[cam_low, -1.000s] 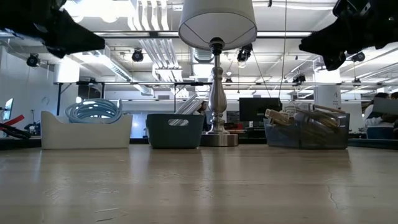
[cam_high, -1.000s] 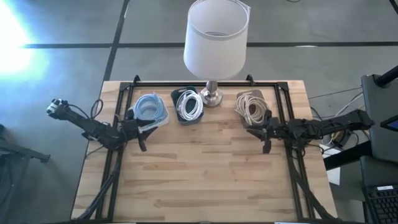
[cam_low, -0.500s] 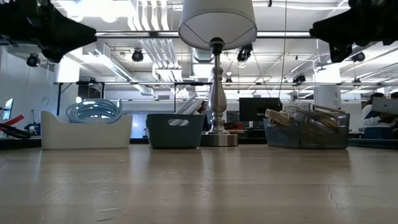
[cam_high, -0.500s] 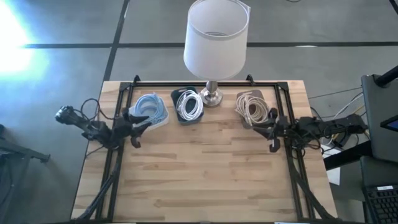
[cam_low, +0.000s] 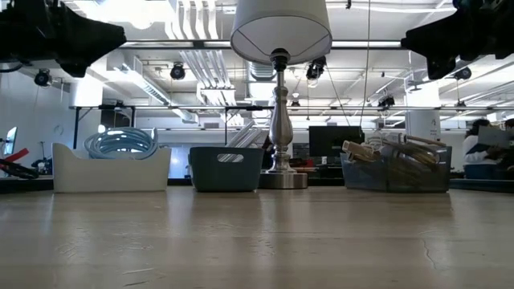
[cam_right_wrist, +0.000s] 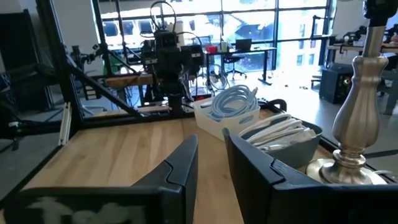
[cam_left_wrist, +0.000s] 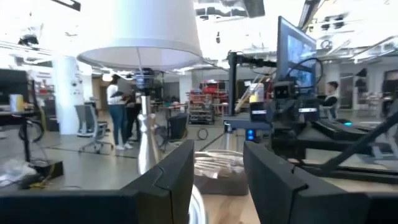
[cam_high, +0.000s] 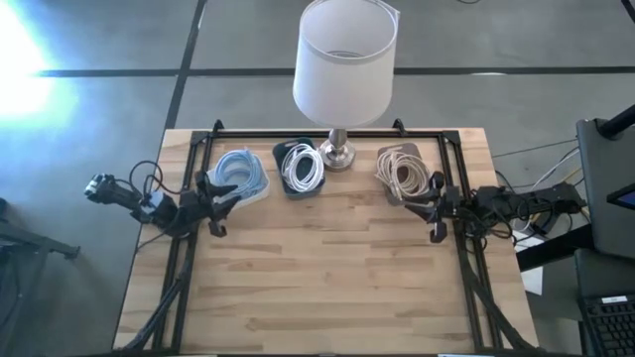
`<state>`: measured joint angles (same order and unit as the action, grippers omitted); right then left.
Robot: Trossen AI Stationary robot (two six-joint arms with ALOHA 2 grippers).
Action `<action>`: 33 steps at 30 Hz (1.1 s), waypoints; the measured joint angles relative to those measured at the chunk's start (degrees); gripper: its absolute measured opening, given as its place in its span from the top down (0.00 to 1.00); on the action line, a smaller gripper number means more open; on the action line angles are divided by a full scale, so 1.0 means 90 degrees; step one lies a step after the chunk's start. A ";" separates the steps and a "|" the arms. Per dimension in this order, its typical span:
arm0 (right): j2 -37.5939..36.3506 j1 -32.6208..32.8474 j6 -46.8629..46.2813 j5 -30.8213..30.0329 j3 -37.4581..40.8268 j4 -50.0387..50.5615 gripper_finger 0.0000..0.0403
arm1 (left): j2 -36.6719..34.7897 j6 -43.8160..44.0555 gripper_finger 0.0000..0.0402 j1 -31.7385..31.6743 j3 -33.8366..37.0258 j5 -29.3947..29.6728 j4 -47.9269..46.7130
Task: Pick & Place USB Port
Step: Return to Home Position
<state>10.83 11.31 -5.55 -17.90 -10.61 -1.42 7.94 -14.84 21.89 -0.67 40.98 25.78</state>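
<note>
Three bins stand in a row at the table's far side: a white bin (cam_high: 241, 177) with a coiled light-blue cable, a dark blue bin (cam_high: 302, 169) with a white cable, and a clear bin (cam_high: 401, 171) with beige cables. The USB port is out of view. My left gripper (cam_high: 218, 206) hovers above the table just in front of the white bin, open, with nothing between its fingers (cam_left_wrist: 219, 152). My right gripper (cam_high: 433, 218) hovers by the clear bin's right side, open by a narrow gap (cam_right_wrist: 210, 149) and empty.
A lamp with a white shade (cam_high: 344, 58) stands on a metal base (cam_high: 337, 154) between the dark blue and clear bins. A black frame (cam_high: 189, 238) runs along the table's left, right and far edges. The bare wooden top (cam_high: 317, 268) stretches toward the near edge.
My left gripper has barely moved, only turned a little. My right gripper has pulled back a little toward the table's right edge, its arm folding in.
</note>
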 joint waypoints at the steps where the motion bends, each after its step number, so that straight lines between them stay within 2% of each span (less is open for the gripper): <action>1: 0.0000 0.0000 0.0012 0.0001 0.0001 0.0001 0.80 | -0.0002 -0.0045 0.65 -0.0065 0.0000 -0.0003 0.0001; 11: 0.0000 0.0000 0.0014 0.0001 0.0002 0.0152 0.83 | -0.0002 -0.0063 0.65 -0.0837 0.0018 -0.0008 -0.0174; 17: 0.0000 0.0002 0.0010 0.0002 0.0027 0.0166 0.80 | -0.0002 0.0180 0.65 -0.1180 0.0022 -0.0453 -0.0460; 23: 0.0005 0.0002 -0.0394 0.0013 0.0174 0.0189 0.78 | 0.0000 0.0946 0.65 -0.1285 0.0024 -0.0793 -0.1525; 28: 0.0005 0.0002 -0.0751 0.0016 0.0362 0.0177 0.78 | 0.0000 0.0999 0.65 -0.1285 0.0027 -0.1216 -0.1983; 33: 0.0007 0.0002 -0.0922 0.0016 0.0564 0.0168 0.81 | 0.0000 0.1110 0.65 -0.1285 0.0029 -0.1286 -0.2303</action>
<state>10.90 11.33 -13.85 -17.76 -5.53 0.09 7.94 -4.85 10.33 -0.40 29.41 5.05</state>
